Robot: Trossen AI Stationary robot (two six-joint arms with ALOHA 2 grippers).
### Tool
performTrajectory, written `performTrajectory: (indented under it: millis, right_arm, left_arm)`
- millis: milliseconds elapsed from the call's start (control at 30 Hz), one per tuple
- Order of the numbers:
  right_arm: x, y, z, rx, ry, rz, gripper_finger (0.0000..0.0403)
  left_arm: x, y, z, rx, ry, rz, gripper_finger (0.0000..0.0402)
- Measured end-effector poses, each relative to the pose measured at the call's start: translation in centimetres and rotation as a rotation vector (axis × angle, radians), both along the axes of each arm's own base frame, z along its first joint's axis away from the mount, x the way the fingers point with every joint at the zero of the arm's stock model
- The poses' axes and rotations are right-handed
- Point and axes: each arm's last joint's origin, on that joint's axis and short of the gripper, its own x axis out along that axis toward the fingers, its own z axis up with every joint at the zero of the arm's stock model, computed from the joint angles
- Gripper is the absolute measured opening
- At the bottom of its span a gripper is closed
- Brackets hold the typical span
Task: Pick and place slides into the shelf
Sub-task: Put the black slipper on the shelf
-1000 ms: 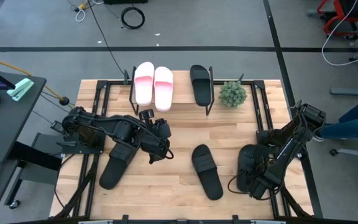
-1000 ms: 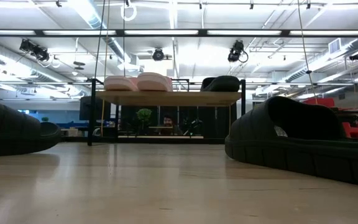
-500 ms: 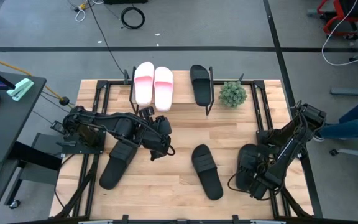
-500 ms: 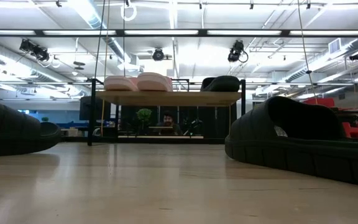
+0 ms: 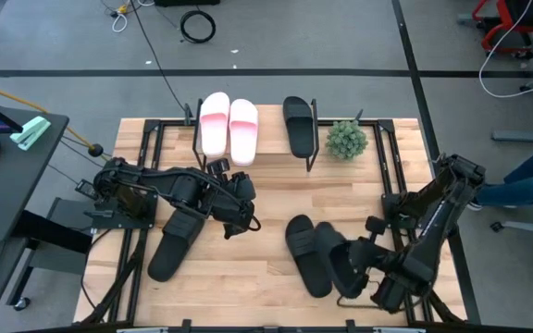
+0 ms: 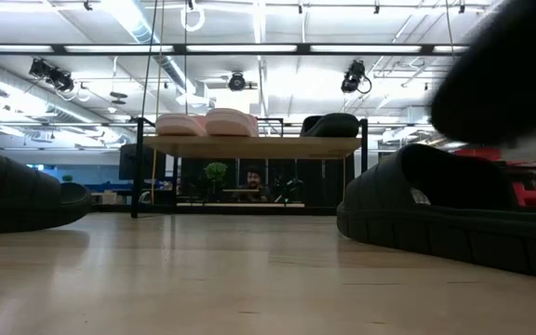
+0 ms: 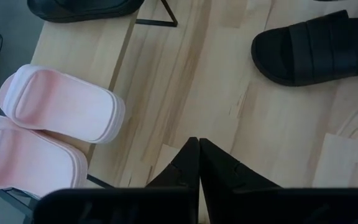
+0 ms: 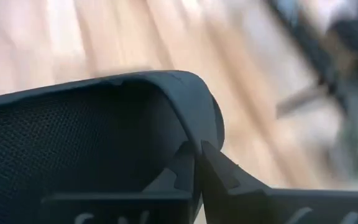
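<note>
Two pale pink slides (image 5: 228,125) and one black slide (image 5: 298,124) lie on the shelf (image 5: 253,155) at the table's far side. A black slide (image 5: 176,242) rests sole down at the near left, and another (image 5: 302,250) lies in the middle. My right gripper (image 5: 364,262) is shut on a third black slide (image 5: 337,265), held above the table beside the middle one. That held slide shows as a dark blur (image 6: 510,65) in the low view. My left gripper (image 5: 240,209) hovers shut and empty left of centre. My right gripper pinches the rim of the black slide's strap (image 8: 194,134) between its two fingers (image 8: 219,168). The slide's dark inner side fills the lower left of the right wrist view. The slide hangs clear of the table, beside the middle slide.
A small green plant (image 5: 346,139) stands right of the shelf. Black frame rails (image 5: 151,148) run along the table's left and right sides. Bare wood (image 5: 340,190) lies between the shelf and the middle slide. A person's legs (image 5: 526,180) show beyond the right edge.
My right gripper has shut on the black slide that lay at the near right. It has lifted the slide off the table and carried it toward the table's left, up to the middle slide. The other slides have not moved.
</note>
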Motion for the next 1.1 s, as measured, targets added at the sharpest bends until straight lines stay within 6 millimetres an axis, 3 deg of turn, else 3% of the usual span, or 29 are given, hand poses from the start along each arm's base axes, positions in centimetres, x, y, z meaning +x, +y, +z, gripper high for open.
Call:
performTrajectory:
  millis: [200,367,633,767,933,1100]
  right_arm:
    - [2.1,0.5,5.0,-0.293,-0.206,0.144,0.0013]
    - [5.3,-2.2,7.2,-0.524,-0.169,0.077,0.0009]
    - [11.7,-11.4,8.2,-0.675,0.100,-0.126,0.0009]
    - [14.4,-16.6,8.4,-0.622,0.275,-0.032,0.0009]
    - [16.9,-22.6,9.7,-0.535,0.173,0.092,0.0009]
    - [17.5,-27.8,11.4,-0.520,-0.024,0.119,0.0009]
  left_arm:
    - [0.0,0.0,0.0,0.000,-0.001,0.000,0.0022]
    - [0.0,0.0,0.0,0.001,0.001,-0.002,0.0013]
    - [0.2,-0.1,0.1,0.018,-0.001,-0.046,0.0009]
    - [0.2,-0.1,0.1,0.018,-0.004,-0.049,0.0019]
    - [0.1,-0.1,0.0,0.023,0.012,-0.049,0.0016]
    - [-0.4,0.1,-0.1,0.045,0.068,-0.044,0.0005]
